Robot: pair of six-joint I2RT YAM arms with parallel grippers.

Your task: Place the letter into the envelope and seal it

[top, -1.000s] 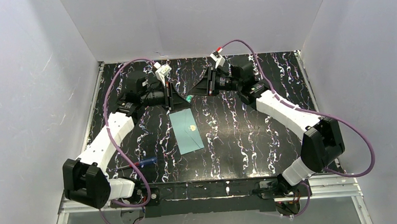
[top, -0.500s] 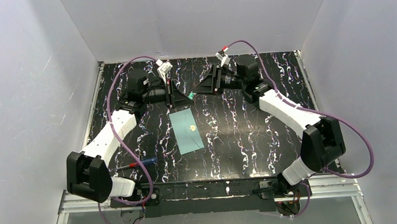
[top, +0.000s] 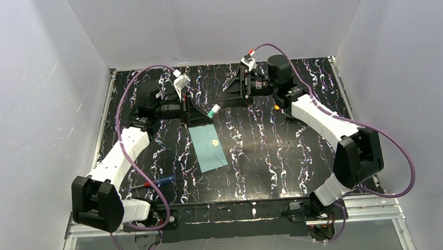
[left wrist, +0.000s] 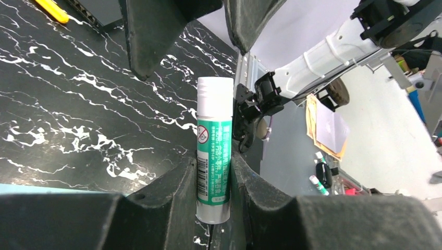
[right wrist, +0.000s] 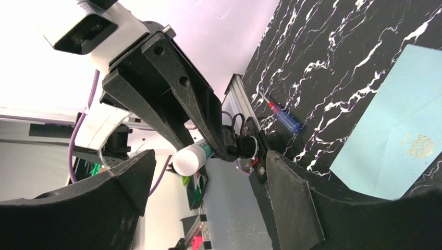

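Observation:
The teal envelope (top: 209,147) lies flat on the black marbled table, its flap down and the gold seal (top: 213,142) showing; the right wrist view also shows the envelope (right wrist: 391,156). The letter is hidden from every view. My left gripper (top: 198,112) hovers just beyond the envelope's far end, shut on a green glue stick (left wrist: 213,151) with a white cap (right wrist: 192,159). My right gripper (top: 229,96) faces it from the right, open and apart from the cap, with nothing between its fingers (right wrist: 286,192).
A blue screwdriver with a red collar (top: 156,182) lies near the table's front left. A small yellow object (top: 276,106) sits under the right arm. White walls enclose the table on three sides.
My right gripper has opened wide, let go of the glue stick's cap end and drawn back to the right. The left gripper keeps its hold on the stick.

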